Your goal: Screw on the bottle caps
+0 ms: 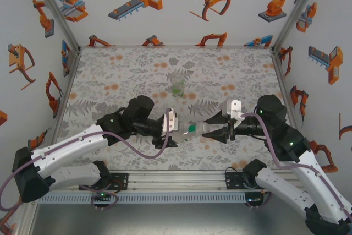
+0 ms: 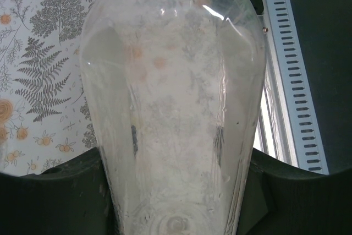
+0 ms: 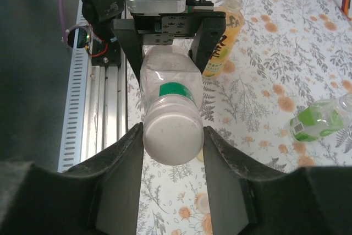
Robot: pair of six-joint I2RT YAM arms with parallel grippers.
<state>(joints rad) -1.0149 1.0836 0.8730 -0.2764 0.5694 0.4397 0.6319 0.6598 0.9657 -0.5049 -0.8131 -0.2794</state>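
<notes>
Screwing the white cap (image 3: 173, 138) onto the slim clear bottle (image 2: 176, 108), by the look of it. Keep the right claw (image 1: 212, 127) square on the bottle's axis, press lightly toward the neck while turning, and stop at firm resistance. Hold the left claw (image 1: 174, 130) tight against any spin. Grips the bottle's body in that left claw, tilted cap end up above the near middle of the table (image 1: 110, 75). Pinches the cap in the right claw, narrowly open and seemingly touching both sides. Leaves 2 more: an amber bottle (image 3: 223, 48) just beside the left claw, a green bottle (image 1: 177, 86) farther back, mid-table.
</notes>
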